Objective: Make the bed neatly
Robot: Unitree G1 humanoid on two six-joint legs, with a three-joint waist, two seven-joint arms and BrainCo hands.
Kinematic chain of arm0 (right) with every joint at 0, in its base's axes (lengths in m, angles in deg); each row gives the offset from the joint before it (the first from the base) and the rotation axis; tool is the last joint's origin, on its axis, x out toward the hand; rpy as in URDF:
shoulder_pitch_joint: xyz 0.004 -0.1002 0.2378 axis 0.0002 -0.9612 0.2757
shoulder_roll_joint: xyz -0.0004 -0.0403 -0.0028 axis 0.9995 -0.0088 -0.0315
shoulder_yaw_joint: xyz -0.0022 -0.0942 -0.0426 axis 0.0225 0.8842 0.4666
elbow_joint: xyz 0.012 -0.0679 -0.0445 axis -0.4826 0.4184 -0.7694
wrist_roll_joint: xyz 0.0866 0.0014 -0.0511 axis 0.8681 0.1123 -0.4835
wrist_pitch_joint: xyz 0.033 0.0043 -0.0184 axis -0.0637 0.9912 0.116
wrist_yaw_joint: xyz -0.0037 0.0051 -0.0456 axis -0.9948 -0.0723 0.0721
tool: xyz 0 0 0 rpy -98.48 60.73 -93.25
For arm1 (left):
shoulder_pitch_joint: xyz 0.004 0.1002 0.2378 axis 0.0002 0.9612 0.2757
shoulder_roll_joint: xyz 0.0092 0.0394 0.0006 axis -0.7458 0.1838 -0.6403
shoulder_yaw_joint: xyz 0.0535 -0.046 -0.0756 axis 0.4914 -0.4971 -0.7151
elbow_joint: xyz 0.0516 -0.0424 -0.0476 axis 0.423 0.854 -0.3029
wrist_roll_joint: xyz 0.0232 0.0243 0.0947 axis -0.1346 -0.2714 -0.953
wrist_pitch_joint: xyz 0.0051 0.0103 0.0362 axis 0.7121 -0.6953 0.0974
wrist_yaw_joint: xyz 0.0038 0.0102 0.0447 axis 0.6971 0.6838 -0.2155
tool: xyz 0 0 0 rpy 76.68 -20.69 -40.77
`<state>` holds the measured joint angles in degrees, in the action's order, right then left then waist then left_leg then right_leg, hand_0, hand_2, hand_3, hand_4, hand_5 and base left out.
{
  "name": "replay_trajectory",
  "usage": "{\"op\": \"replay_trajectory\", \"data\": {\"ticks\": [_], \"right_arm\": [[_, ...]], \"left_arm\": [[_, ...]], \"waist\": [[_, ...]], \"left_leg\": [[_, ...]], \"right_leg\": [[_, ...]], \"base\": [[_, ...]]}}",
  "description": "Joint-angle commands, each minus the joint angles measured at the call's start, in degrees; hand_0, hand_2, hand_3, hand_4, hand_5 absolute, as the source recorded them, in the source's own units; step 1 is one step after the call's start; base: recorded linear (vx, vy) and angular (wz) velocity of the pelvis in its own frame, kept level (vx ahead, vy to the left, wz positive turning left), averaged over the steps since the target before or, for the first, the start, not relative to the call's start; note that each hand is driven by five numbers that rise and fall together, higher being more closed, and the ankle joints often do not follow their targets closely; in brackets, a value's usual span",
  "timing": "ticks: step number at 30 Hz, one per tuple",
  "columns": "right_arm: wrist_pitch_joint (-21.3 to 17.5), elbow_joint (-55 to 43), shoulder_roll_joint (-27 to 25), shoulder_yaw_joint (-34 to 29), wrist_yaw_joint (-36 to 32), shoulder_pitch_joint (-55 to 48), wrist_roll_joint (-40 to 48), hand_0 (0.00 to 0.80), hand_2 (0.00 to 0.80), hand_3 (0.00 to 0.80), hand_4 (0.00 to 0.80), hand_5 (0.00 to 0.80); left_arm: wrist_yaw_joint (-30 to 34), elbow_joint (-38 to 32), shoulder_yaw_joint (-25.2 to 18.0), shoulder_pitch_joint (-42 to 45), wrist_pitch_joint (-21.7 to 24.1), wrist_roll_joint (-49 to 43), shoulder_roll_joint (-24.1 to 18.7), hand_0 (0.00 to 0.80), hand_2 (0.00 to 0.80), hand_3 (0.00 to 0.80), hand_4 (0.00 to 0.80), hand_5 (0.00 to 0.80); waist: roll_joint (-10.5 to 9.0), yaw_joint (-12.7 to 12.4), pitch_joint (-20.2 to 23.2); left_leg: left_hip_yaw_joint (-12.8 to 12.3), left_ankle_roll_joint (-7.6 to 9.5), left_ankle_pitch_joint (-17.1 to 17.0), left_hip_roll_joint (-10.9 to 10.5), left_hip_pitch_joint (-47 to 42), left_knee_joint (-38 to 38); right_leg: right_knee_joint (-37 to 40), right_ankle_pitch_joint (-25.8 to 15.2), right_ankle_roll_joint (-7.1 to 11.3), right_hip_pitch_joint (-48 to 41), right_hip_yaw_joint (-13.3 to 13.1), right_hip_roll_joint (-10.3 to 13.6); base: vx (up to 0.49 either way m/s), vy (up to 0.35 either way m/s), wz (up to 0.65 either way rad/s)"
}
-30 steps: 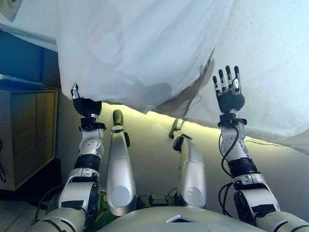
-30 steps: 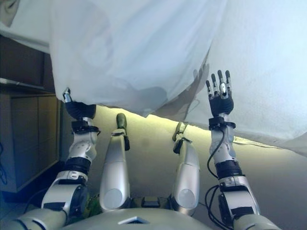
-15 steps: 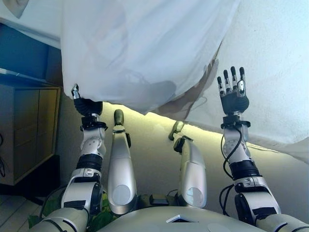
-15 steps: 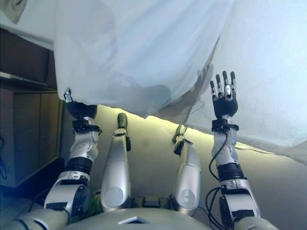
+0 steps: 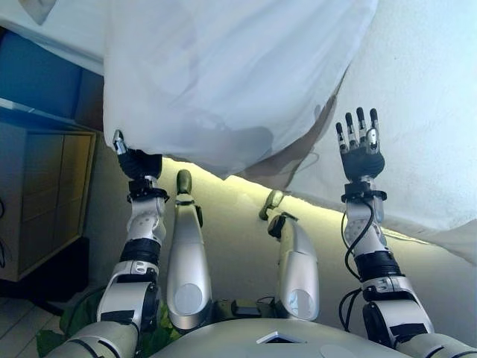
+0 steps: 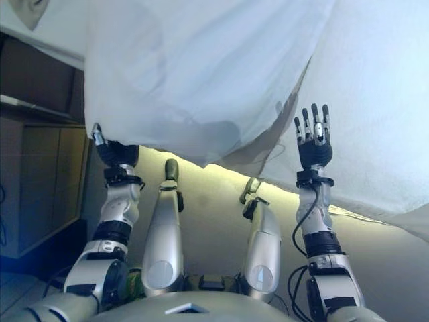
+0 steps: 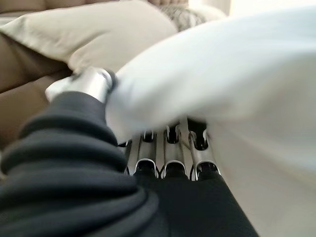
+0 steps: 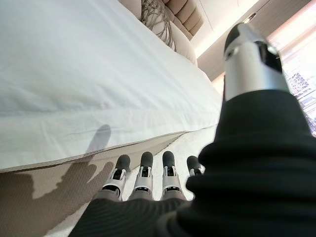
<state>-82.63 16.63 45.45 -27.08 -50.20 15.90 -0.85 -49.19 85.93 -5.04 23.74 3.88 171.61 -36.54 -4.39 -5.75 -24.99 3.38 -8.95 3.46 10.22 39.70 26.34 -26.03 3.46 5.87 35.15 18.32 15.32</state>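
bed half-made: duvet lifted at one corner, not yet spread

far left of the head views: a wooden cabinet stands beside the bed.

left of centre: the left hand is raised at the lower edge of the white duvet. in its wrist view the fingers curl under the cloth and the thumb presses on top, so it is clamped on the duvet's corner. a beige pillow lies beyond.

centre: the duvet hangs in a loose bulge, folded over itself, its edge off the mattress.

right: the right hand is held up over the bare white mattress, fingers straight and spread, holding nothing, just beside the duvet's hanging edge.

judgement: early to midway. one corner gripped; still to do are pulling the duvet flat, squaring its edges and smoothing.
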Motion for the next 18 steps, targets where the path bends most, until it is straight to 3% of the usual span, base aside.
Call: {"op": "replay_trajectory", "data": {"ticks": [1, 9, 14, 18], "right_arm": [[-3.7, -4.3, 0.7, -4.2, -2.1, -3.1, 1.8, 0.0, 0.0, 0.0, 0.0, 0.0], [-4.0, -5.0, 2.9, -4.7, -1.9, -6.3, 3.0, 0.0, 0.0, 0.0, 0.0, 0.0], [-4.0, -4.1, 4.0, -5.6, -2.3, -7.9, 2.7, 0.0, 0.0, 0.0, 0.0, 0.0], [-3.2, -5.0, 5.0, -6.1, -0.7, -10.2, 1.1, 0.0, 0.0, 0.0, 0.0, 0.0]], "left_arm": [[1.1, -0.9, -5.5, 3.5, 2.1, 3.6, -3.6, 0.0, 0.0, 0.0, 0.0, 0.0], [0.7, -0.5, -4.1, 6.2, 1.0, 1.6, -3.5, 0.0, 0.0, 0.0, 0.0, 0.0], [-0.9, 0.8, -6.0, 9.1, -0.1, 0.5, -3.3, 0.0, 0.0, 0.0, 0.0, 0.0], [-3.1, 3.0, -7.5, 12.7, -1.7, -6.4, -3.0, 0.0, 0.0, 0.0, 0.0, 0.0]], "waist": [[-1.71, -1.8, 1.9], [-2.99, -2.7, 5.2], [-3.05, -3.1, 7.3], [-2.82, -3.3, 9.9]], "left_leg": [[-2.2, 4.62, -3.4, -4.3, 0.7, -1.4], [-2.4, 3.93, -3.8, -4.2, -7.8, -7.9], [-3.1, 4.09, -5.5, -3.9, -13.0, -12.6], [-3.5, 4.05, -5.8, -3.8, -18.5, -16.6]], "right_leg": [[5.2, -2.9, 2.52, -5.6, 0.8, 0.7], [14.1, -5.4, 3.56, -16.7, 2.4, -0.9], [18.4, -7.1, 3.53, -21.6, 3.2, -1.3], [21.0, -7.3, 3.91, -25.8, 2.8, -1.7]], "base": [[0.051, -0.105, 0.1], [0.081, -0.112, 0.08], [0.035, -0.032, 0.03], [0.127, -0.027, 0.09]]}}
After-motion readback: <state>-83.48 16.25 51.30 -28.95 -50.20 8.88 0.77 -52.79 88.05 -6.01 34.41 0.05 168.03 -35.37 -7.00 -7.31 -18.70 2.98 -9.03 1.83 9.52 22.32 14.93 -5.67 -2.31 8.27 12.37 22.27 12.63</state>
